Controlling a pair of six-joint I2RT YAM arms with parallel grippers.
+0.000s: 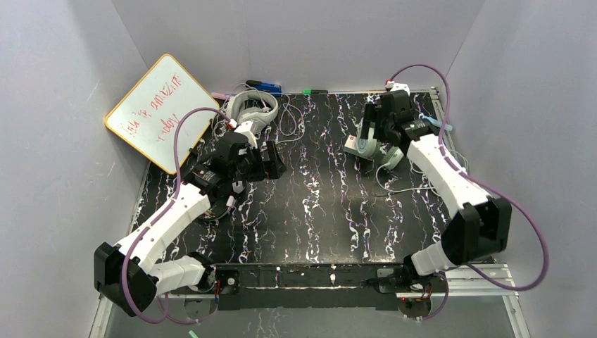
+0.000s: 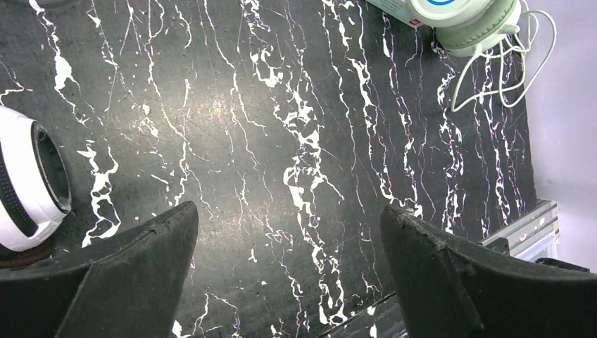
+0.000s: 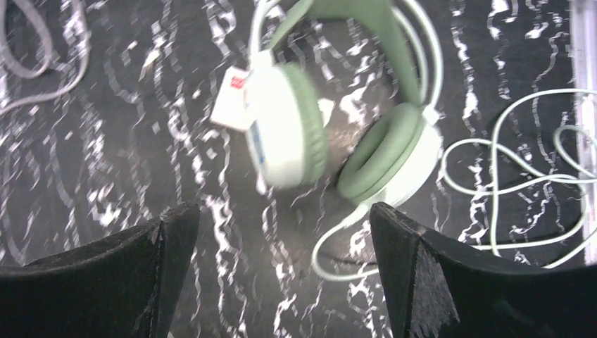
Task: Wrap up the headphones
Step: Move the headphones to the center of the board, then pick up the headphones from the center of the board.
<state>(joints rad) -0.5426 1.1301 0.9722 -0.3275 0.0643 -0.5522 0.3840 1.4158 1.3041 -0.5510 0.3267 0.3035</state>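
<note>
Top external: black white-veined tabletop (image 1: pixel 324 204), pale walls (image 1: pixel 317 35), leaning whiteboard (image 1: pixel 158 109); left claw (image 2: pixel 288 211), right claw (image 3: pixel 281 208) both agape.

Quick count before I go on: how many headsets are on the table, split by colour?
Mint-green over-ear headset with pale cable: 1
Light grey over-ear headset with grey cable: 1
Black-and-white over-ear headset, only one earcup in view: 1
Total: 3

Open table (image 1: pixel 317 204) centre passable, mint-green headset (image 3: pixel 338 134) and looped cable (image 3: pixel 493 183) beneath right hand (image 3: pixel 281 218)
</note>
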